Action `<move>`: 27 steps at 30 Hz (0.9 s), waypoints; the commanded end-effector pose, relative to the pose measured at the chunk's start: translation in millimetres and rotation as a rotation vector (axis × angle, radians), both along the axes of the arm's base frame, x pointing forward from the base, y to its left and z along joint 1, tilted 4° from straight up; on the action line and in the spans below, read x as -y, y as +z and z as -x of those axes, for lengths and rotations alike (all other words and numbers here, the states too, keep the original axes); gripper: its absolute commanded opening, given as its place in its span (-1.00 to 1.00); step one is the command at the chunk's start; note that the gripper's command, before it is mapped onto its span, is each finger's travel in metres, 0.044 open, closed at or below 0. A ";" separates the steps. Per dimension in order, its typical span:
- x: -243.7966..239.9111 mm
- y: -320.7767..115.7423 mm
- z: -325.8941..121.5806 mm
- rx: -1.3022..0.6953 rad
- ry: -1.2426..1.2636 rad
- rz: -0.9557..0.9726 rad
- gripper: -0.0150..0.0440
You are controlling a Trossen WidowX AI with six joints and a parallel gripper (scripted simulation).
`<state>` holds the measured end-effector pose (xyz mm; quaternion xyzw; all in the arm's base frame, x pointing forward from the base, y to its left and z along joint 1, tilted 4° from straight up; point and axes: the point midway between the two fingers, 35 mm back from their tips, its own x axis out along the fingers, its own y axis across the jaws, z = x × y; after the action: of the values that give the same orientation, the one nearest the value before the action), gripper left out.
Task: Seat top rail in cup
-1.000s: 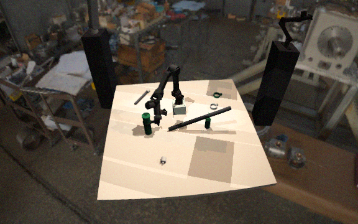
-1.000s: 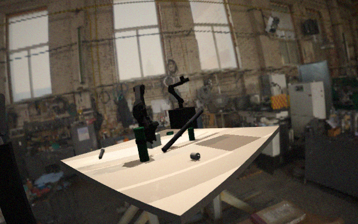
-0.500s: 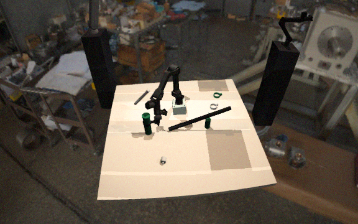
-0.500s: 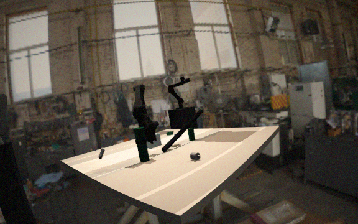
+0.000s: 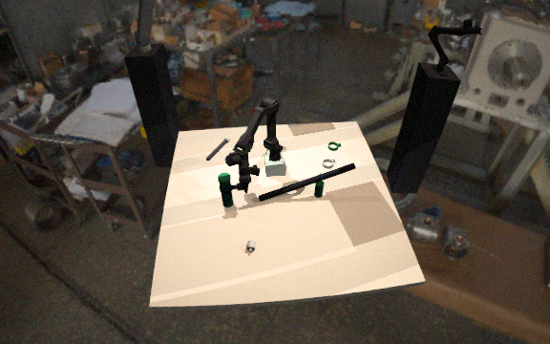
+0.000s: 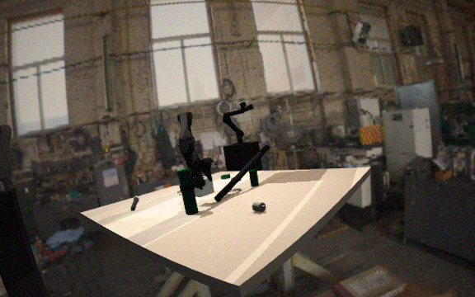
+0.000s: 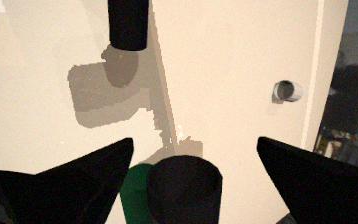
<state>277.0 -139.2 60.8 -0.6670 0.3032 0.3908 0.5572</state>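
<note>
The big post (image 5: 227, 197) (image 6: 189, 200) stands upright with a green cap (image 5: 224, 177). The dark rail-end cup (image 7: 185, 192) is on its upper part, mouth facing up in the wrist view. My gripper (image 5: 240, 187) (image 7: 195, 143) is open, with one finger on each side of the cup and gaps showing between. The long black rail (image 5: 304, 182) (image 6: 242, 173) (image 7: 128, 25) slopes across the short green post (image 5: 319, 189) (image 6: 254, 178). Its lower end lies near the table, outside the cup and apart from my fingers. The loop cap is hard to make out.
A small grey cylinder (image 5: 251, 246) (image 6: 258, 206) (image 7: 287, 91) lies in front of the posts. A green ring (image 5: 329, 146) and a grey ring (image 5: 324, 163) lie at the back right. A thin dark bar (image 5: 218, 149) (image 6: 134, 203) lies at the back left.
</note>
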 end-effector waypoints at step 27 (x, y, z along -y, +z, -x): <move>-123.4 84.2 25.0 -0.017 -1.118 -0.588 1.00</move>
<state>264.1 -46.1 113.7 -0.3873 0.4620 0.2380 0.7616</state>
